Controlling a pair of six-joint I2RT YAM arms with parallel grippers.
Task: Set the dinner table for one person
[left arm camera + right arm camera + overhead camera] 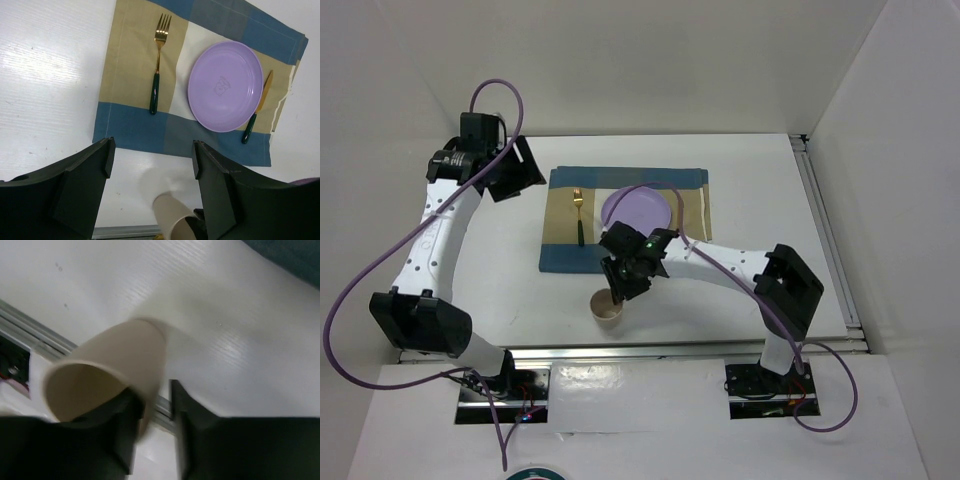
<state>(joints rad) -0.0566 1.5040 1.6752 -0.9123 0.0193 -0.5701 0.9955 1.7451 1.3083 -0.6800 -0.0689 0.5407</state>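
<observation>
White table (pixel 750 300): right claw (pixel 156 390) straddles the cup (pixel 110 355) rim, whether clamped I cannot tell; left claw (pixel 152 145) gapes empty. A loose pinch could topple the cup.

The top external camera looked down at a slant on the beige cup (pixel 609 307) from high up and took in the whole dinner table (pixel 750 180). The left wrist camera looked down from well beyond the cup, which lay at that view's bottom edge. The right wrist camera sat right against it, blurred. All three views shared the cup.
</observation>
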